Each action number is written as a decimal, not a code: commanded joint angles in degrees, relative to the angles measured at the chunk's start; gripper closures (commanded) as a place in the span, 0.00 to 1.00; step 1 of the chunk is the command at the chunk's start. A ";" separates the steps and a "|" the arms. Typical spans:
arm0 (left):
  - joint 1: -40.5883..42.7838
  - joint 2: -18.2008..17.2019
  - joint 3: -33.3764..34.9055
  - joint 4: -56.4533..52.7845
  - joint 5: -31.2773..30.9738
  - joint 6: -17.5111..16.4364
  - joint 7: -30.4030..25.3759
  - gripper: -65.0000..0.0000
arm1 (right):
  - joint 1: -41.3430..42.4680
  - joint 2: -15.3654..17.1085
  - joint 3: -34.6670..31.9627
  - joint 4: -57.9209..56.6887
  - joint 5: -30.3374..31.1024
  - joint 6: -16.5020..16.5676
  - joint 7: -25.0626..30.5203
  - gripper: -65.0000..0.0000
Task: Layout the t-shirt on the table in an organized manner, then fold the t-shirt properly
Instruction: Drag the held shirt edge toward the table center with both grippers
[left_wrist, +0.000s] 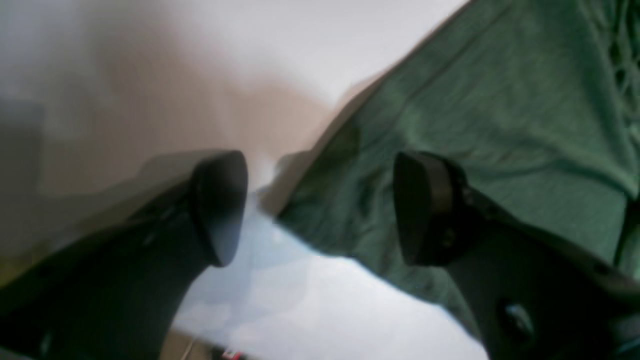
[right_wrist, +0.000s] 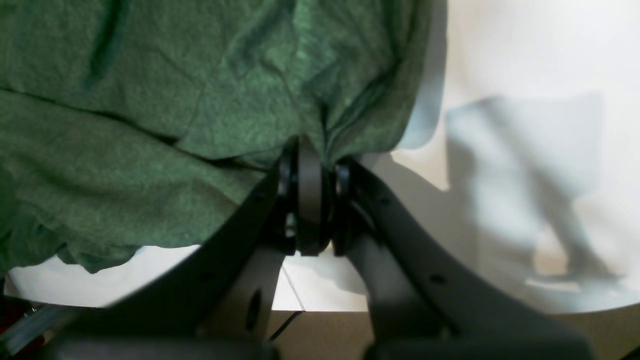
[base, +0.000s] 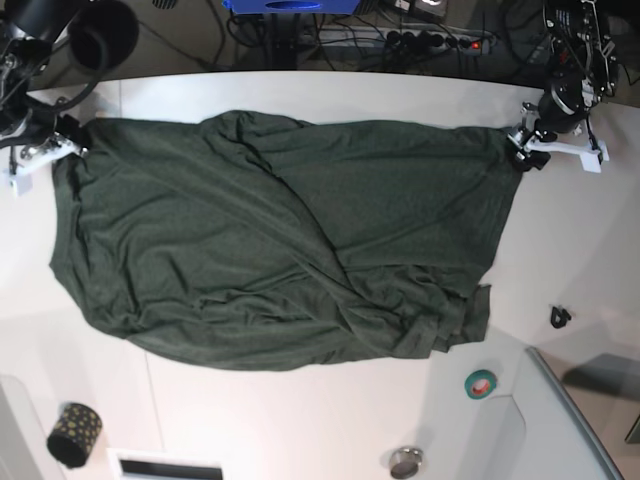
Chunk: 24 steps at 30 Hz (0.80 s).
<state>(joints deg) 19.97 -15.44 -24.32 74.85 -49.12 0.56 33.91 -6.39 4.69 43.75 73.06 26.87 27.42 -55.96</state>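
Left wrist: left gripper (left_wrist: 320, 207) jaws apart, t-shirt (left_wrist: 500, 130) corner between them on white table (left_wrist: 320, 310), not yet gripped.

Right wrist: right gripper (right_wrist: 310, 195) clamped on bunched t-shirt (right_wrist: 150, 125) edge.

Base: t-shirt (base: 280, 240) spread wide across table (base: 300, 420), wrinkled at lower right. Tape roll (base: 481, 383) near hem.

t-shirt (base: 280, 240): dark green, plain, spread wide across the white table (base: 300, 420), stretched along the far edge. Diagonal creases through the middle, fabric bunched at the near corner on the base view's right. Table glossy, curved edge.
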 joint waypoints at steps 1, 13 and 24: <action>0.91 1.33 0.80 -1.22 0.20 0.89 5.43 0.32 | 0.37 0.89 0.08 1.01 0.86 0.05 0.45 1.00; 3.46 1.86 3.35 -0.96 0.02 0.89 5.43 0.32 | 0.37 0.89 0.08 1.01 0.86 0.05 0.45 1.00; 3.64 2.04 3.09 -1.31 -0.06 0.89 5.43 0.32 | 0.37 0.89 0.08 1.01 0.86 0.05 0.45 1.00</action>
<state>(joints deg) 22.52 -14.37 -22.04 75.33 -51.42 -2.20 31.22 -6.39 4.71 43.75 73.03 26.85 27.42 -55.96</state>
